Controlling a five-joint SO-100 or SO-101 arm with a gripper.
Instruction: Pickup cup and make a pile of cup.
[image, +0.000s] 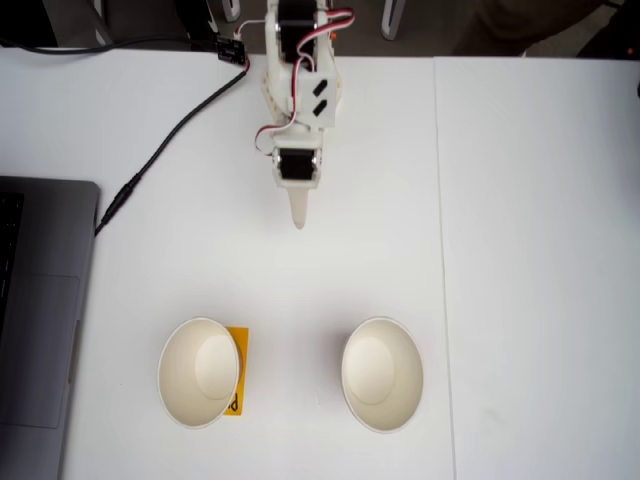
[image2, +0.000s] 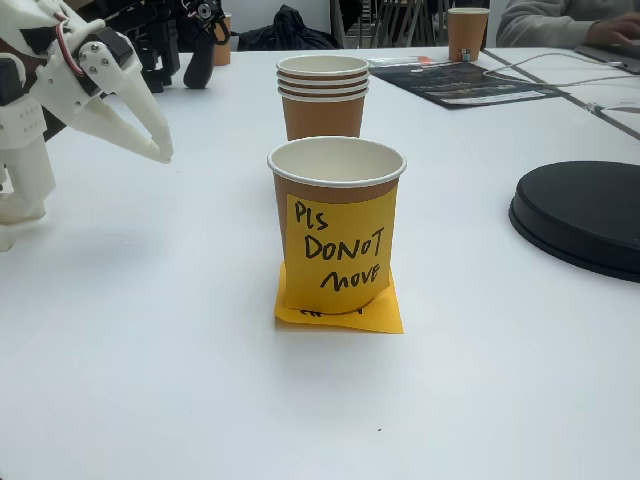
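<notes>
**Two paper cups apart, claw pinched shut**

From above: smooth white table (image: 520, 250), white plastic claw (image: 298, 222) closed and empty near the far edge; two round cream-lined cups (image: 200, 372) (image: 382, 374) near the front edge.

Side-on: the near cup (image2: 337, 225) wears a handwritten yellow note (image2: 340, 255); the far one (image2: 322, 95) shows several stacked rims.

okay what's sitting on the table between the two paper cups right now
Nothing: in a fixed view from above, bare white table separates the left cup from the right cup. The orange sticky note only hugs the left cup.

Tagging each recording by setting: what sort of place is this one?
Probably a shared office or meeting-room table: a grey laptop sits at the edge of the white tabletop, a seated person's arm rests at the far end, and brown paper cups stand about.
</notes>
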